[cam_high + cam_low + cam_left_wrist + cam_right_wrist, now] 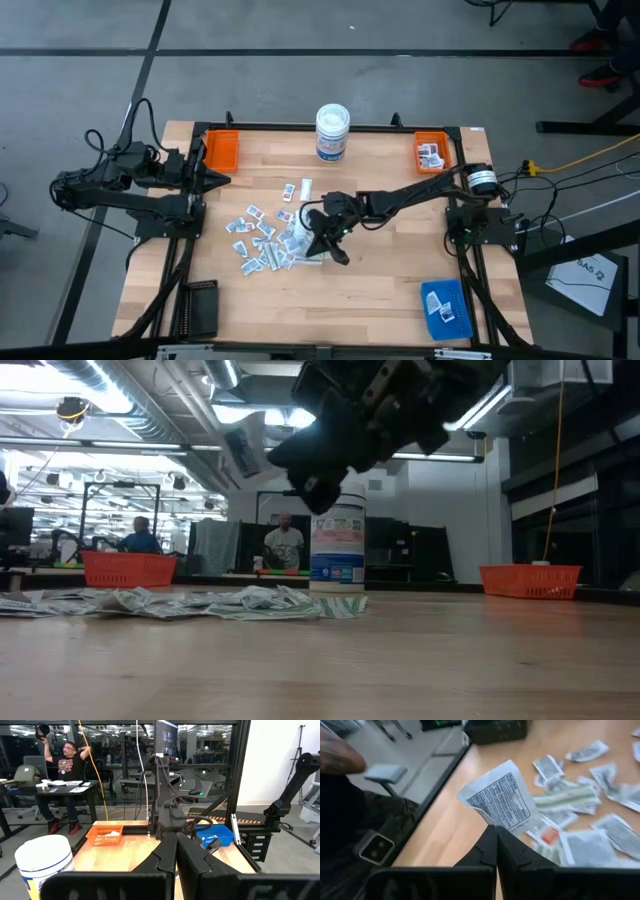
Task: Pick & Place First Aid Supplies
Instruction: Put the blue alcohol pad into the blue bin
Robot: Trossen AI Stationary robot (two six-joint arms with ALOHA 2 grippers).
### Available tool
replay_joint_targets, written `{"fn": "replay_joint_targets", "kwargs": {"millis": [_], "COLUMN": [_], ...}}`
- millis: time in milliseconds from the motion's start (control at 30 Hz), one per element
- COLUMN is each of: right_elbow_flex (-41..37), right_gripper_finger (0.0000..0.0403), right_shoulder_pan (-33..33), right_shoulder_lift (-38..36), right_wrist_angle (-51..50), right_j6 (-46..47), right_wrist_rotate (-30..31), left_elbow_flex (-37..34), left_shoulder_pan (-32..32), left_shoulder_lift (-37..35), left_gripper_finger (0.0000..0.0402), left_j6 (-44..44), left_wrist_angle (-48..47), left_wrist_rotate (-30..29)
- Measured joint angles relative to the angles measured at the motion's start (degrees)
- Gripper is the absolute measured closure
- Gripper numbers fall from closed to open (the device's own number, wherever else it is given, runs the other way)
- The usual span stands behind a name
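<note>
Fingers of the right gripper point(496, 831) are pressed together on the lower edge of one white packet point(501, 800) with blue-grey print, which stands up from the fingertips, lifted clear of the wooden table point(380, 290). In the high view this gripper point(322, 243) hangs over the right edge of the pile of first aid supplies point(265, 238), a loose scatter of small white packets and a few pale greenish strips point(565, 800) lying flat near the table's middle, a little to the left. From table height the same scatter point(200, 603) lies low on the wood with the dark gripper above it. Beyond the pile, at the far edge, stands a white round tub point(332, 132) with a blue label. An orange tray point(222, 150) sits at the far left corner, and another orange tray point(433, 152) at the far right corner holds a few packets. A blue tray point(446, 308) lies at the near right corner. The left gripper point(222, 178) waits at the far left, just near of the left orange tray, its fingers point(165, 857) closed together on nothing.
</note>
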Motion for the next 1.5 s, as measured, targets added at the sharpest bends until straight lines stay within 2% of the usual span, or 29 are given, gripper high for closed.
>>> {"fn": "replay_joint_targets", "kwargs": {"millis": [267, 533, 800, 967, 1500], "right_elbow_flex": [0.0, 0.0, 0.0, 0.0, 0.0], "right_gripper_finger": [0.0403, 0.0403, 0.0403, 0.0403, 0.0403], "right_shoulder_pan": [2.7, 7.1, 13.5, 18.2, 32.8], "right_shoulder_lift": [-7.6, -13.8, -18.8, -20.6, -25.0], "right_wrist_angle": [-14.8, -23.6, -34.6, -42.4, -57.9], "right_j6": [0.6, 9.8, 18.7, 26.2, 56.1], "right_wrist_rotate": [1.9, 1.8, -2.1, -3.2, -14.8], "left_elbow_flex": [0.0, 0.0, 0.0, 0.0, 0.0], "left_shoulder_pan": [0.0, 0.0, 0.0, 0.0, 0.0], "left_shoulder_lift": [0.0, 0.0, 0.0, 0.0, 0.0], "left_gripper_finger": [0.0397, 0.0398, 0.0398, 0.0398, 0.0397], "left_j6": [0.0, 0.0, 0.0, 0.0, 0.0], "left_wrist_angle": [0.0, 0.0, 0.0, 0.0, 0.0], "left_wrist_rotate": [0.0, 0.0, 0.0, 0.0, 0.0]}}
